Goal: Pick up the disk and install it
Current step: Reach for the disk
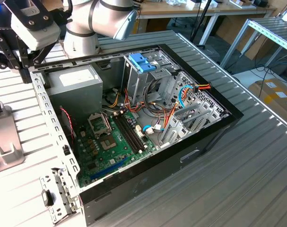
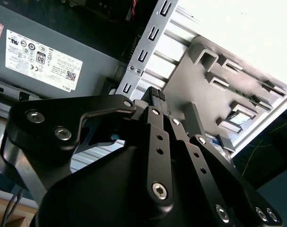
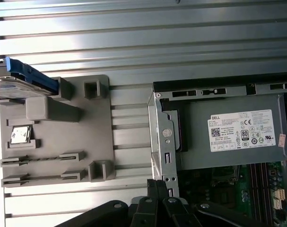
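Note:
The disk [image 3: 16,86], a flat metal drive with a blue plastic piece along one side, rests in a corner of the grey holding fixture [image 3: 93,137] in the first wrist view. My gripper [image 3: 157,183] hovers over the case's metal edge, a good distance from the disk, with its black fingers pressed together and nothing between them. In the second wrist view the fingertips [image 2: 155,94] point at that same rim, beside the fixture [image 2: 214,90]. In the exterior view the gripper [image 1: 26,74] hangs at the open computer case's [image 1: 148,175] far-left corner.
Inside the case are a grey power supply box [image 1: 74,81], a metal drive cage with light-blue handles [image 1: 142,61], a green motherboard [image 1: 110,142] and loose cables. The fixture [image 1: 2,137] lies on the ribbed table at the exterior view's left. Another bench stands behind.

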### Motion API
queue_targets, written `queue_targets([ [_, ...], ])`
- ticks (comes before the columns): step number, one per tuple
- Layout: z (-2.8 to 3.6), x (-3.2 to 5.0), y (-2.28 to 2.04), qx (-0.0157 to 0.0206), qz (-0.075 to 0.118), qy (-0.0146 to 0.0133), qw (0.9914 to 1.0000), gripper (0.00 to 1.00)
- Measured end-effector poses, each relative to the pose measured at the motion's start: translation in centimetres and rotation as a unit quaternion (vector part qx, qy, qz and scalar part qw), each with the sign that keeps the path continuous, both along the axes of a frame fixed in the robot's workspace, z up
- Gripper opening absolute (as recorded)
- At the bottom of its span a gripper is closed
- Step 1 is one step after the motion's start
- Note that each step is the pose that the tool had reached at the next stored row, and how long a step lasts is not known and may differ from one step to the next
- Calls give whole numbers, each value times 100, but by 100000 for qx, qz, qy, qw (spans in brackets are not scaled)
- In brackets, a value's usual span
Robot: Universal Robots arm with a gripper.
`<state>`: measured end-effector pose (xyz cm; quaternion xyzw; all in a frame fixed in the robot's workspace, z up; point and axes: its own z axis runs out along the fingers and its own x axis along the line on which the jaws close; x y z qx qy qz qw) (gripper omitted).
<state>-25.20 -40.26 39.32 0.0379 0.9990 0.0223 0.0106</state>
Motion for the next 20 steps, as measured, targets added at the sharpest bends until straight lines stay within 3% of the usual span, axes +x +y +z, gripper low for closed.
queue_targets([
  [20, 0, -201, 0, -2, 0, 1, 100000, 11],
])
